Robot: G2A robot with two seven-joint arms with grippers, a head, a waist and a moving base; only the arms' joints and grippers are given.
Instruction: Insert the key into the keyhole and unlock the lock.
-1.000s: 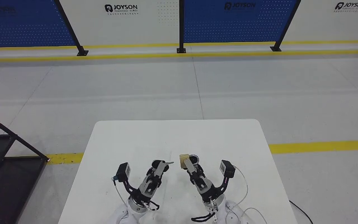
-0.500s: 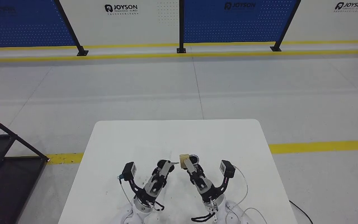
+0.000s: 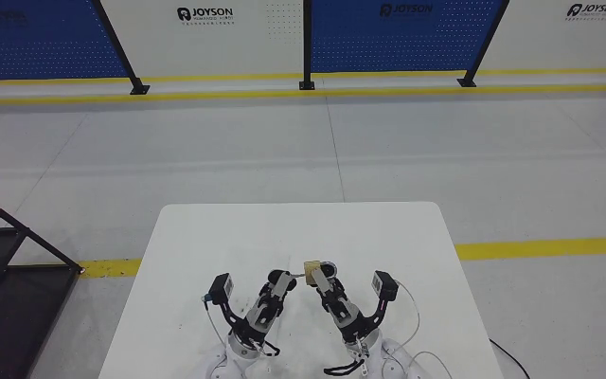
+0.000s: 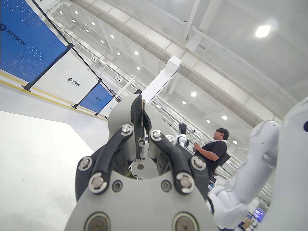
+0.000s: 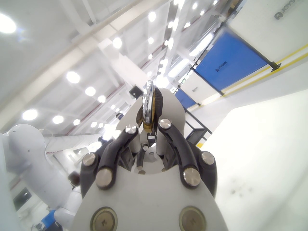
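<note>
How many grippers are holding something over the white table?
2. The left gripper pinches a thin metal key; the right gripper, beside it, clamps a brass-and-chrome padlock.

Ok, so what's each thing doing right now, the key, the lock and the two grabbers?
key: pinched in the left gripper, tip toward the lock; whether it is inside yet, cannot tell.
lock: gripped by the right gripper; unlocked or not, cannot tell.
left gripper: shut on the key.
right gripper: shut on the lock.

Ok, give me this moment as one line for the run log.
left pincer: shut on key | right pincer: shut on lock | key tip at lock, above table | insertion: cannot tell
</note>
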